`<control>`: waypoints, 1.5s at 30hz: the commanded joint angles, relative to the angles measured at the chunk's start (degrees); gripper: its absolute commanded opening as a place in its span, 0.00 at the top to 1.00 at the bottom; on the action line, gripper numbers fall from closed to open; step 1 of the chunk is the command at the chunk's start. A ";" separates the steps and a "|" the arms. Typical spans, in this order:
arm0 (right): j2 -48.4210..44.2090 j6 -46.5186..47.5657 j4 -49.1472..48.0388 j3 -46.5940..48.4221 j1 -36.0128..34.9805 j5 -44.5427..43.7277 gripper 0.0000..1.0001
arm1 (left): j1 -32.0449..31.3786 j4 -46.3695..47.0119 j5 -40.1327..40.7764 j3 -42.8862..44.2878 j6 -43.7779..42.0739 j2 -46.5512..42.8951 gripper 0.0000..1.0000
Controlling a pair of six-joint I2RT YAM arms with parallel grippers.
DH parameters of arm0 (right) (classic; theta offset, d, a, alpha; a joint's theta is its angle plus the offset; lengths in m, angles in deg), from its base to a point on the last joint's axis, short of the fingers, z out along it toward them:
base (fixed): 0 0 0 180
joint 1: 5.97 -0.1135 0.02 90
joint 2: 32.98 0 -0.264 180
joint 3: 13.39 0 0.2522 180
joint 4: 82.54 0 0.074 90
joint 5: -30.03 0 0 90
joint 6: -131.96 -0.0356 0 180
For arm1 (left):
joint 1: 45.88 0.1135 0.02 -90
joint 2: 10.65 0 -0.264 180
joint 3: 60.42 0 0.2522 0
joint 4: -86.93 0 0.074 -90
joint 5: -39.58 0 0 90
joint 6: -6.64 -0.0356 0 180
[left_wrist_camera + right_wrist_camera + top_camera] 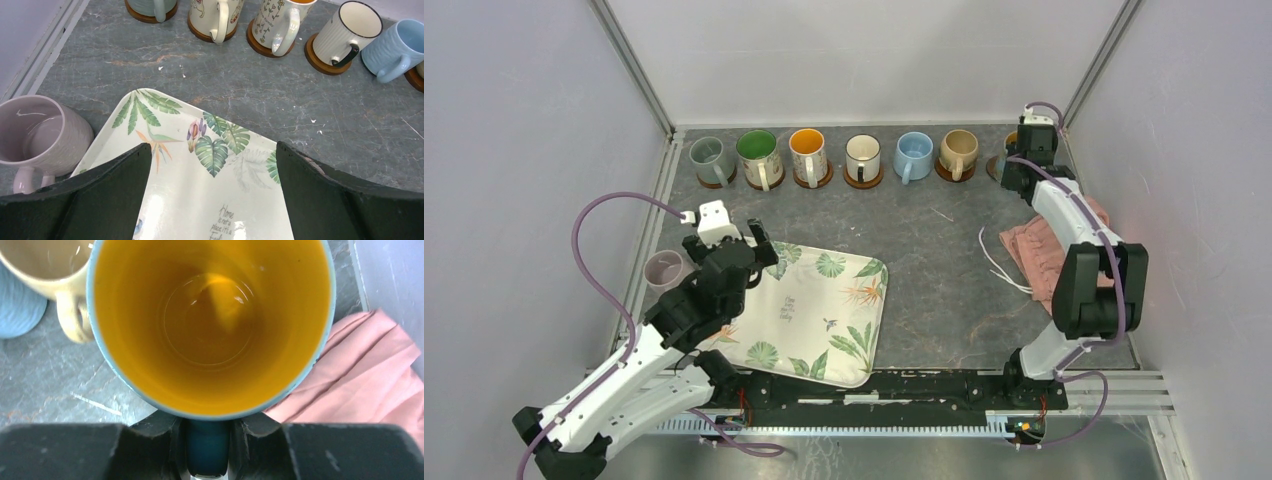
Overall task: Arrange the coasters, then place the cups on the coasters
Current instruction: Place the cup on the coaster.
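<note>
Grey slate tabletop (55, 385) is lying beneath the right pincer (207, 447), its jaws pinching the handle of the blue mug (210, 325) directly ahead of it — looking stiff, slick-glazed, breakable — left pincer (212, 150) gaping empty.

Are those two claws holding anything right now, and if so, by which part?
The right claw grips the blue mug with the orange inside by its handle. The left claw is open over the leaf-print tray, holding nothing.

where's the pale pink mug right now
In the top view the pale pink mug stands at far left on the table, just left of the leaf-print tray.
</note>
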 commanded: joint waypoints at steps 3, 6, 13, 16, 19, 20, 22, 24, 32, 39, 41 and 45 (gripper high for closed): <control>5.65 1.63 -7.83 11.98 3.81 -1.49 1.00 | -0.15 3.06 0.97 -0.26 -2.46 0.49 0.00; 9.73 1.69 -7.36 16.41 5.39 -1.33 1.00 | -0.17 3.34 1.17 -0.26 -2.62 0.90 0.00; 18.96 -0.66 -7.63 25.64 9.08 -0.92 1.00 | -0.17 4.72 0.91 -0.56 -3.59 1.64 0.00; 22.45 -1.88 -7.38 28.88 10.43 0.35 1.00 | -0.17 5.01 1.11 -0.72 -3.77 1.93 0.00; 24.65 -2.37 -6.90 30.80 11.29 0.03 1.00 | -0.17 5.34 1.19 -0.82 -3.95 2.28 0.00; 25.06 -2.52 -6.75 31.05 11.57 -0.08 1.00 | -0.17 5.35 1.25 -0.83 -3.95 2.42 0.00; 25.59 -2.98 -6.89 31.04 12.19 0.60 1.00 | -0.17 5.35 1.17 -0.83 -3.95 2.71 0.00; 26.15 -3.16 -6.69 30.91 12.42 1.00 1.00 | -0.17 5.36 1.17 -0.79 -3.92 2.99 0.00; 27.14 -1.96 -7.25 29.77 12.69 0.53 1.00 | -0.17 5.46 0.84 -0.83 -3.95 3.25 0.00; 28.69 -1.84 -7.04 29.88 12.78 0.43 1.00 | -0.17 5.47 0.71 -0.82 -3.87 3.51 0.00; 28.86 -1.62 -7.37 29.79 12.83 0.12 1.00 | -0.17 5.35 0.64 -0.79 -3.87 3.62 0.00; 29.67 -1.25 -7.52 30.59 12.96 -0.18 1.00 | -0.17 5.32 0.63 -0.78 -3.87 3.62 0.00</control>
